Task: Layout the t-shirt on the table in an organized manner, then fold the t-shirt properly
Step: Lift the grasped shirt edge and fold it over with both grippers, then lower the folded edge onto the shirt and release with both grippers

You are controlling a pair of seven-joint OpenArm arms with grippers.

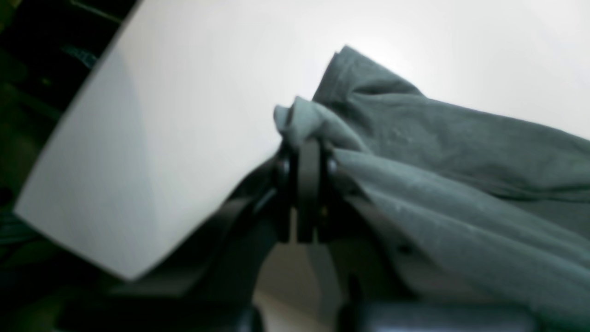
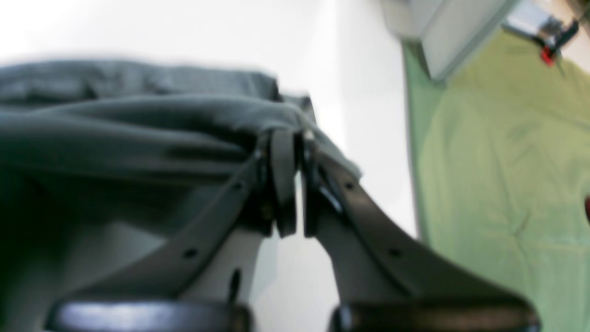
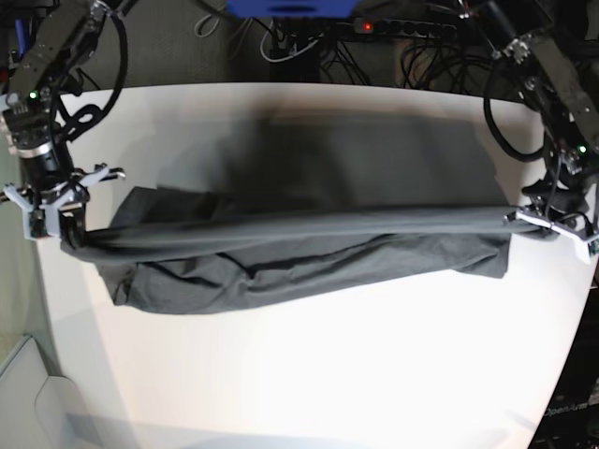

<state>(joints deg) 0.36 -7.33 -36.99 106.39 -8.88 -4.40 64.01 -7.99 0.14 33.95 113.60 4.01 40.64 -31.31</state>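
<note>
You have the t-shirt (image 3: 309,248) stretched taut between both arms across the middle of the table (image 3: 309,374), its lower folds sagging toward the near side. Your left gripper (image 1: 308,152) is clenched on a bunched edge at the scene's right, and your right gripper (image 2: 295,152) pinches the fabric at the left.

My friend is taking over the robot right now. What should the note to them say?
Left gripper: shut on the t-shirt, pinching one end.
Right gripper: shut on the t-shirt, pinching the other end.
T-shirt: stretched between both arms over the table, top edge taut, the rest bunched and sagging below.
Done: picked up and pulled wide.
Left: lay it flat, smooth it, then fold.
</note>
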